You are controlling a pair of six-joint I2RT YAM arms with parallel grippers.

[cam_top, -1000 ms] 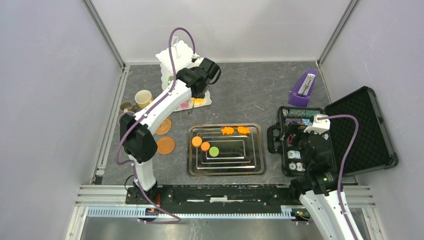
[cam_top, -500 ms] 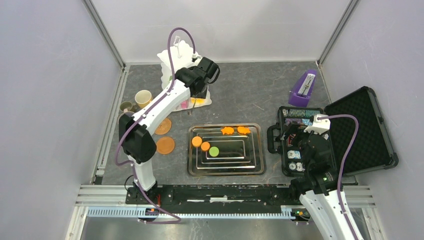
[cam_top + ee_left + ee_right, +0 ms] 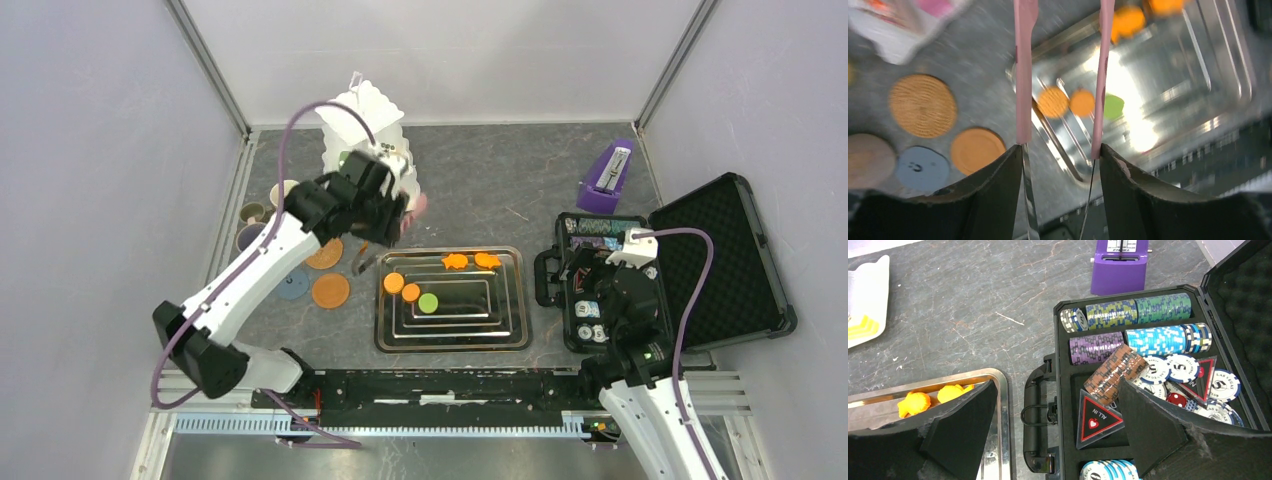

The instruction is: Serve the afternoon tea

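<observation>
Rear left, the stand (image 3: 365, 110) is seen, with open table (image 3: 490, 190) to its right. Pink tongs (image 3: 1024, 75) are clamped in the left gripper (image 3: 1060, 149), tips apart. Three biscuits (image 3: 1082, 102) (judged light, stiff, slippery) are laid flat in the tray (image 3: 500, 320); edges are best pinched, its raised lip cleared. The right gripper (image 3: 1055, 390) is held wide, empty.

I count three round biscuits (image 3: 411, 292) in the one metal tray (image 3: 480, 318), two orange and one green, plus two orange toy cakes (image 3: 455, 262). I also see three flat discs (image 3: 923, 105), one white stand (image 3: 365, 110), one metronome (image 3: 606, 178), one black case (image 3: 720, 260) and one pair of pink tongs (image 3: 1021, 75)
</observation>
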